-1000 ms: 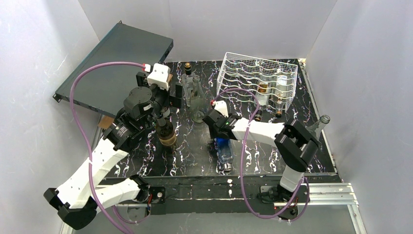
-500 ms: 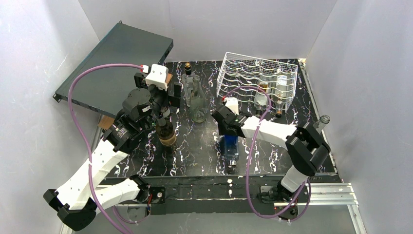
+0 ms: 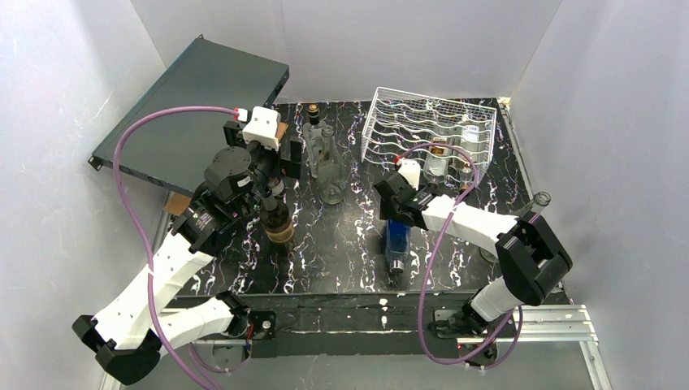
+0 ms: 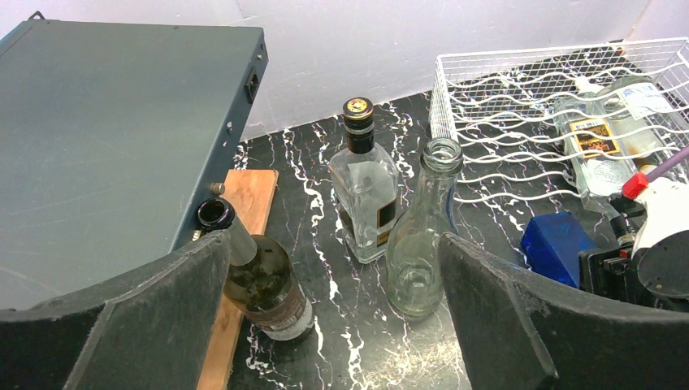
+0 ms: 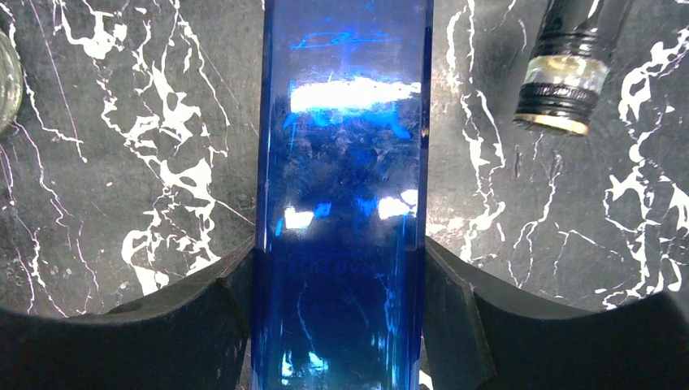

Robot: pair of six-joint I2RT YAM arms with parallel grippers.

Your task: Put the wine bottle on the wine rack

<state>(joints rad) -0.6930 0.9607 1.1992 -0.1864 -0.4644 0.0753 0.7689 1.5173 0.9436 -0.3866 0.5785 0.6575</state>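
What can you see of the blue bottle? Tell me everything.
The blue bottle looks like deep blue, see-through glass, glossy, with flat sides and straight edges. It lies lengthwise over the black marbled table, base toward the white wire rack, neck toward the near edge. The right arm's jaws clamp its two long sides partway along the body. No other bottle touches it; whether it rests on the table or is lifted cannot be told.

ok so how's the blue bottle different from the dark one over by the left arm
The blue bottle is flat-sided and bright blue; the dark bottle is round, smoky olive, with a label. The blue bottle lies horizontal, clamped in the right gripper; the dark bottle stands on its base, ungripped. Both are glass, and neither is on the rack.
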